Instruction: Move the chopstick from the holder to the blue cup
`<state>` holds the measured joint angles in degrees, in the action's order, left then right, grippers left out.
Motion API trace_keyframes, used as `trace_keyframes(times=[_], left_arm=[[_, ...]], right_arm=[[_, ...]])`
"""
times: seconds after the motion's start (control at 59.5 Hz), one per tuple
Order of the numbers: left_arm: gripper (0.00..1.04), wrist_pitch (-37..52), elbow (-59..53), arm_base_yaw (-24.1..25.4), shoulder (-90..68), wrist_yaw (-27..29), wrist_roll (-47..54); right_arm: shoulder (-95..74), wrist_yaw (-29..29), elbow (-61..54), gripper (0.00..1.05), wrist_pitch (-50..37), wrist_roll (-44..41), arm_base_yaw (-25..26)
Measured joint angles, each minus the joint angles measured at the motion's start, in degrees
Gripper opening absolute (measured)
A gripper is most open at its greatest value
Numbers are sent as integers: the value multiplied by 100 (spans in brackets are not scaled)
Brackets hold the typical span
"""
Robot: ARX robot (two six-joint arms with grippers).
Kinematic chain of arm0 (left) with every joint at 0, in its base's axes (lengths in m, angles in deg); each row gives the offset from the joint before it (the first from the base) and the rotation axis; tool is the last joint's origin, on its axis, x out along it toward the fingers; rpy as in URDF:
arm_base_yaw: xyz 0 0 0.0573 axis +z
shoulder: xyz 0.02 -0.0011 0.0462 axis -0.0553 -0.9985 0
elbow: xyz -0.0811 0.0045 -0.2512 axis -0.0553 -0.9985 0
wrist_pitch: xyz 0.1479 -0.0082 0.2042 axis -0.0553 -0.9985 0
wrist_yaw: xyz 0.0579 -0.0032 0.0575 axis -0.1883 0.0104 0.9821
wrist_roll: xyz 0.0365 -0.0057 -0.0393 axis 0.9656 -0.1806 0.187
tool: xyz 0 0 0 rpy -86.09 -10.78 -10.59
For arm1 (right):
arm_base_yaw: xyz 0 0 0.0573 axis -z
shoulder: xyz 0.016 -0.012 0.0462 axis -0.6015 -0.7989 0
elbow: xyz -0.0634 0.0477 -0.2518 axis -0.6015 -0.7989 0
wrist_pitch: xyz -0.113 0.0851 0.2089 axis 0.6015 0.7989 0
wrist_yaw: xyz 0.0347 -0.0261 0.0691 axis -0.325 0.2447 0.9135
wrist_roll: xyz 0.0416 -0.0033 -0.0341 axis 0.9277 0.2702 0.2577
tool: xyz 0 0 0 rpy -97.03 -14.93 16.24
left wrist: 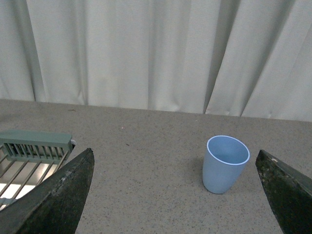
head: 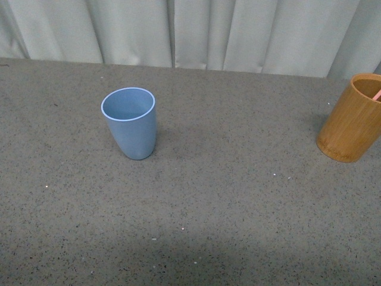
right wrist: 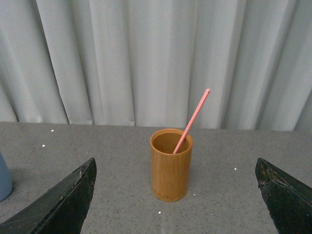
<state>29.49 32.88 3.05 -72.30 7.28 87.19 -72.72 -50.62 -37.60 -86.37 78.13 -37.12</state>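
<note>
The light blue cup [head: 130, 122] stands upright and empty on the grey table, left of centre in the front view; it also shows in the left wrist view [left wrist: 225, 164]. The orange-brown holder [head: 352, 118] stands at the right edge. In the right wrist view the holder [right wrist: 170, 165] holds one salmon-pink chopstick [right wrist: 192, 119] that leans out of it. My left gripper [left wrist: 175, 195] is open, its fingers wide apart, the cup ahead between them. My right gripper [right wrist: 175, 195] is open, the holder ahead between its fingers. Neither arm shows in the front view.
White curtains [head: 190, 33] hang along the table's far edge. A grey-green wire rack [left wrist: 29, 156] sits at the side in the left wrist view. The blue cup's edge [right wrist: 4, 178] shows at the border of the right wrist view.
</note>
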Motion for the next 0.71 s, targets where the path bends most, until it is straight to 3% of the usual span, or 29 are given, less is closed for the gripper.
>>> trace_keyframes(times=[0.705], left_arm=[[98,0,0,0,0,0,0]], right_arm=[[0,0,0,95,0,0,0]])
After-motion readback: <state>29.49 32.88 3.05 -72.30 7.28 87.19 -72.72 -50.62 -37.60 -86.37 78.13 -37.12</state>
